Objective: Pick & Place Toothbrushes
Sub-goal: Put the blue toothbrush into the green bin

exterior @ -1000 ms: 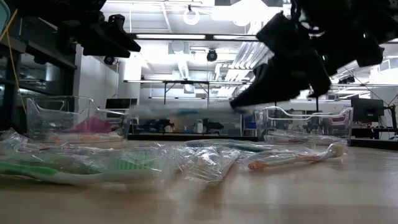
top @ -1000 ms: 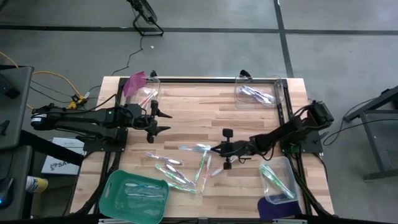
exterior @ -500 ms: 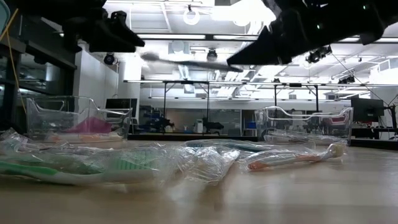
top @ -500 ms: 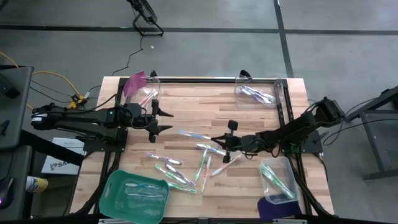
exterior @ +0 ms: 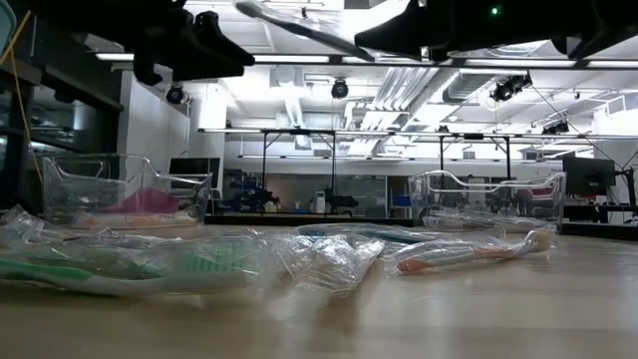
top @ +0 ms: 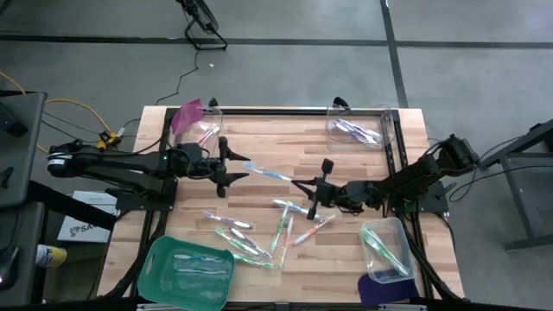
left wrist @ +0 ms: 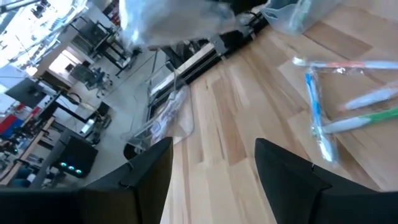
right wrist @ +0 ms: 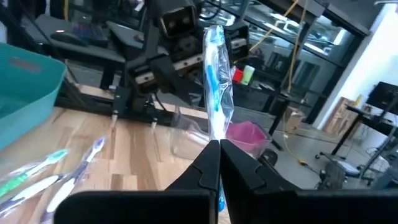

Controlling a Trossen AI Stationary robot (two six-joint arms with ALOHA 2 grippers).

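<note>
Our right gripper (top: 302,184), clamped on a wrapped toothbrush (top: 266,171), offers it toward our gaping, empty left gripper (top: 233,168) (slippery wrapper); it could slip mid-handover.

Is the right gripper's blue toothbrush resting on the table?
No: the right gripper holds the blue toothbrush up in the air, clear of the table.

blue toothbrush (right wrist: 213,74), teal tray (top: 155,259), pale striped wood table (top: 285,147), pink bag (top: 187,115)

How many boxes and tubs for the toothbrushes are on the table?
4, one at each corner: a clear bin with a pink bag, another clear bin, a teal tub, and a clear tub with green brushes.
</note>
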